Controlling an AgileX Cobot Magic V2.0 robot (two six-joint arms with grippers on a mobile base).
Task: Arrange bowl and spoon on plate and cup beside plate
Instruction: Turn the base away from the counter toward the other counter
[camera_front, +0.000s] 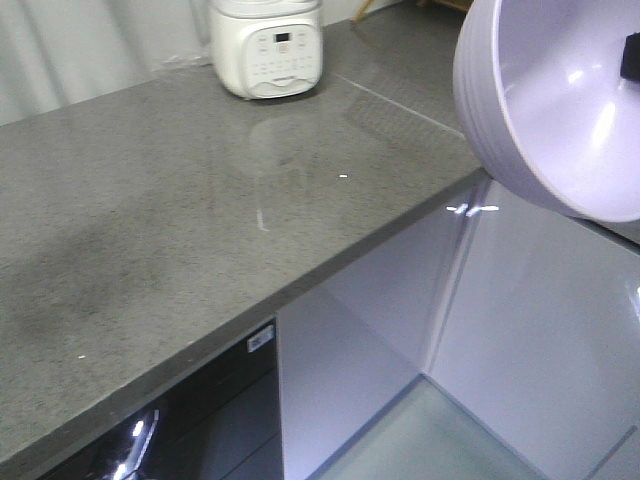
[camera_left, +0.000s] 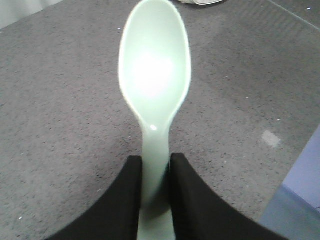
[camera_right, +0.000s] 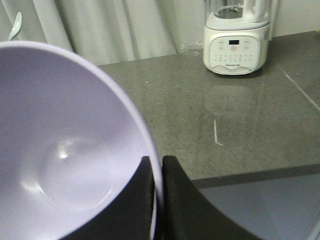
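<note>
**Both arms loaded: spoon on the left, bowl on the right**

Over to the left wrist view: the left gripper (camera_left: 156, 167) is clamped on the handle of the mint-green spoon (camera_left: 155, 75). Black fingers (camera_left: 127, 200) press in from both sides. The spoon's scoop points to the top of the frame, hollow side to the camera, over the speckled grey countertop (camera_left: 60, 125).

Now the right wrist view: the right gripper (camera_right: 157, 172) pinches the rim of the lavender bowl (camera_right: 65, 150), one finger inside and one outside. The bowl fills the lower left of the frame, its smooth inside catching the light.

From the front camera, that bowl hangs tilted in the upper right corner, opening towards the lens, off the counter's edge and above the glossy cabinet fronts (camera_front: 520, 330).

A white appliance (camera_front: 268, 50) with a button panel stands at the top centre, at the back of the counter. In the right wrist view the spoon shows again, tiny, in the upper left against the pale curtain (camera_right: 110, 30).
</note>
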